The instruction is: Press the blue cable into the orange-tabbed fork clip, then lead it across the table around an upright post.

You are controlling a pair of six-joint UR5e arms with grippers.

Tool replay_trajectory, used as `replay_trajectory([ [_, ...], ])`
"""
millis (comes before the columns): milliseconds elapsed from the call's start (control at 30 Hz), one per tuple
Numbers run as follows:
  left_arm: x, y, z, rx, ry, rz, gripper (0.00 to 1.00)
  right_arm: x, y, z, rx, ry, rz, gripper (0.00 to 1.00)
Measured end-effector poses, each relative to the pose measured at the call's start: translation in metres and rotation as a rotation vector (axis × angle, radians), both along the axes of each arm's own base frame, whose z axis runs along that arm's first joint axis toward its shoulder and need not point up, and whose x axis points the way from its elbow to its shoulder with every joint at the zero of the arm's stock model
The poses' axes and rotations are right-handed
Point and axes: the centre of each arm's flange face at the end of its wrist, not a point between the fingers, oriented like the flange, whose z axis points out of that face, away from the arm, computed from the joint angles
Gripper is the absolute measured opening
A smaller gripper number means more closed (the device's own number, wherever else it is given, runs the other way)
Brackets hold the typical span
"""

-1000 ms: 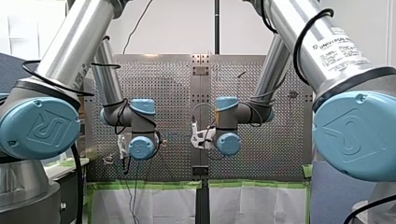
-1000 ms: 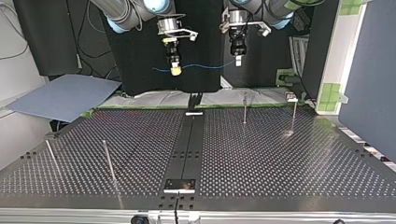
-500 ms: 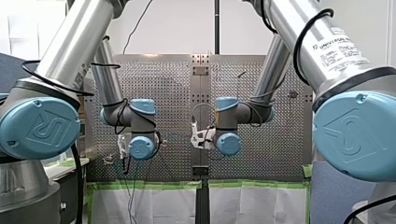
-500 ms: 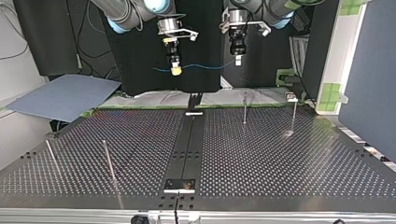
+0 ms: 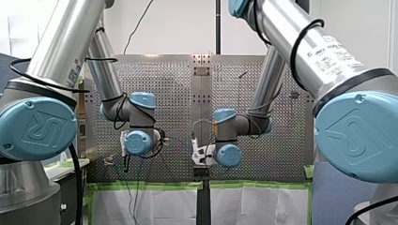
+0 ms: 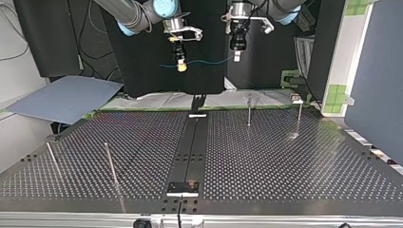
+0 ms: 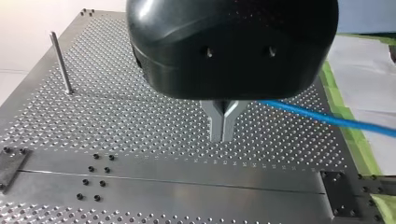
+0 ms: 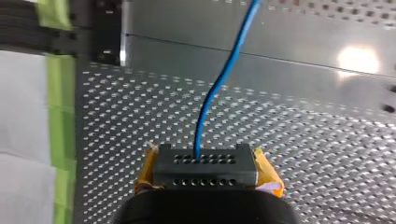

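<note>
White wall point(image 5: 178, 28) behind — black backdrop point(image 6: 138, 61), blue panel point(image 6: 375, 85).

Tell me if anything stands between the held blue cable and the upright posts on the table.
Nothing visible does. The blue cable hangs in the air between my right gripper and my left gripper; only bare perforated table lies toward the nearest post.

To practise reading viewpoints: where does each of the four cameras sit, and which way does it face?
Front view: behind the arms, facing the perforated table; my left arm and my right arm show.
Top view: across the table, facing my left gripper and my right gripper.
Left wrist view: on that wrist, along its fingers.
Right wrist view: likewise, over yellow pads.
Both wrist views share the blue cable.
</note>
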Motion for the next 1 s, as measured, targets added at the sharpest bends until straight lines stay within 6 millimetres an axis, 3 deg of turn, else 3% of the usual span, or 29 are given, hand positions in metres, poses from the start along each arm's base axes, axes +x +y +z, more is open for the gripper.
replay_trajectory([
  [333, -0.001, 0.001, -0.001, 0.001, 0.005, -0.001, 0.0, 0.0, 0.0, -0.004, 0.005, 0.004, -0.002, 0.0],
  [500, -0.004, 0.009, -0.01, -0.017, 0.02, 0.004, 0.0, 0.01, -0.011, 0.018, -0.014, -0.049, -0.018, 0.0],
  [800, 0.0, 0.013, -0.009, -0.115, -0.01, 0.026, 0.0, 0.026, -0.015, 0.058, -0.025, -0.165, 0.025, 0.0],
  [1000, 0.003, 0.015, -0.011, -0.172, -0.015, 0.039, 0.0, 0.031, -0.015, 0.05, -0.009, -0.219, 0.06, 0.0],
])
